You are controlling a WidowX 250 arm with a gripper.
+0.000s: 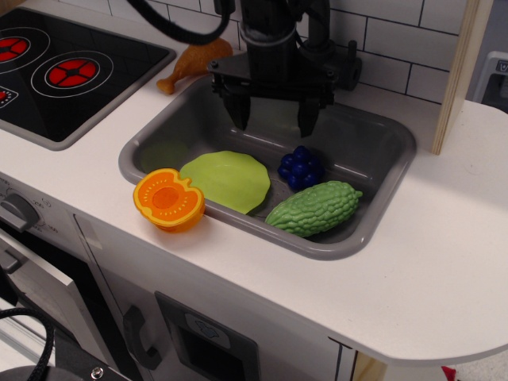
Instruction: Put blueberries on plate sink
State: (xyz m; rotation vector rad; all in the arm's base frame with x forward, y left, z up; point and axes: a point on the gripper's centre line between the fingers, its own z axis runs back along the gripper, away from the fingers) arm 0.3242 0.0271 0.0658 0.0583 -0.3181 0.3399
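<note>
Stove (63, 71) sits at the counter's back-left corner; orange fruit half (168, 199) perches on the sink's (381, 214) front-left rim; plate (226, 180) lies inside. Gripper (274, 121) hangs with jaws apart over the back; blueberries (301, 167) rest right of the plate, touching the gourd (314, 208).

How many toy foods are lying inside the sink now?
2: blueberries mid-basin, beside the plate; green gourd at the sink front right. None seems hidden.

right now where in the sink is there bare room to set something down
Bare floor lies along the back wall of the sink, under the open gripper. The front is crowded: plate, blueberries and green gourd sit close together.
</note>
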